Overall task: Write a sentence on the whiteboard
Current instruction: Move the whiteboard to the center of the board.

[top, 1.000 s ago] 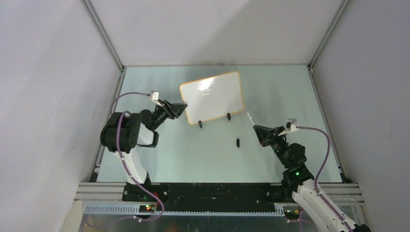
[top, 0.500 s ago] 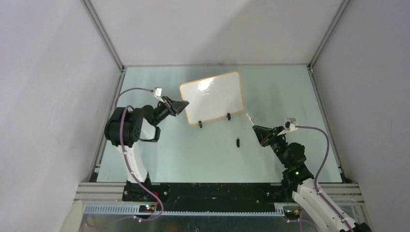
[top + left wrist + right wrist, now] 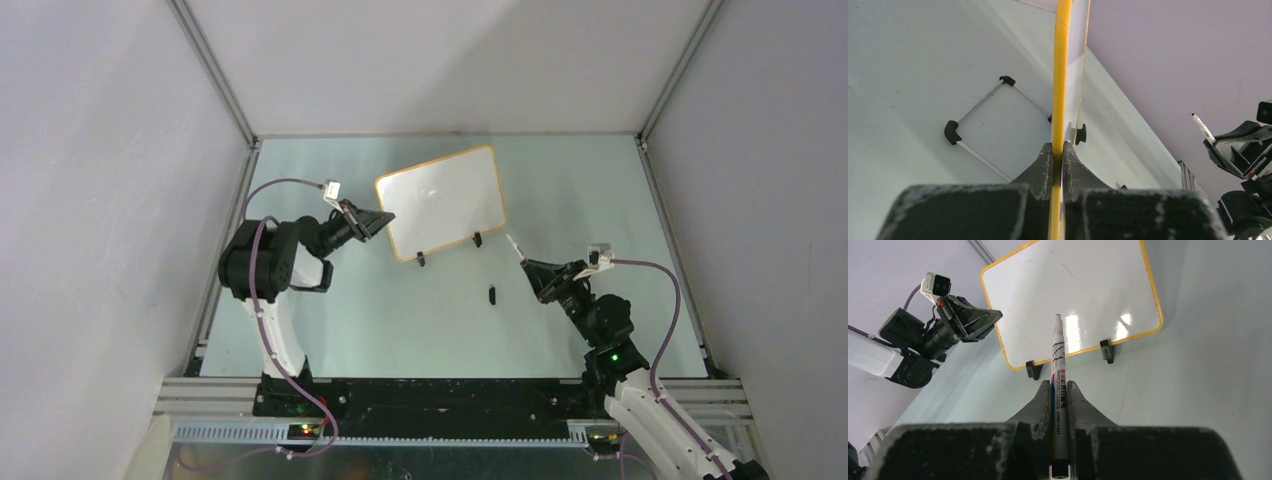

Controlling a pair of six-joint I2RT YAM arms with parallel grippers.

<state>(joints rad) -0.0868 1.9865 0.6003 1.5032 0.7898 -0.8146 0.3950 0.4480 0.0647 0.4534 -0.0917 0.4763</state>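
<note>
Currently the whiteboard (image 3: 445, 200) stands on its two black clip feet (image 3: 1106, 350) in the far half of the bench (image 3: 400, 320), about midway between the left and right edges. Its face shows no lettering, only faint streaks and glare.

Handling, judged: light, stiff and slick-faced, apt to slide or tip on those small feet under pen pressure. It is best taken at the frame edge, off the writing face.

On the board's left edge, about halfway up, the left gripper (image 3: 384, 219) is pinched shut on the frame. The right gripper (image 3: 528, 266) is closed on an uncapped marker (image 3: 1057, 355), its tip near the board's lower right corner, not touching. A pen cap (image 3: 492, 294) lies on the bench nearby.
</note>
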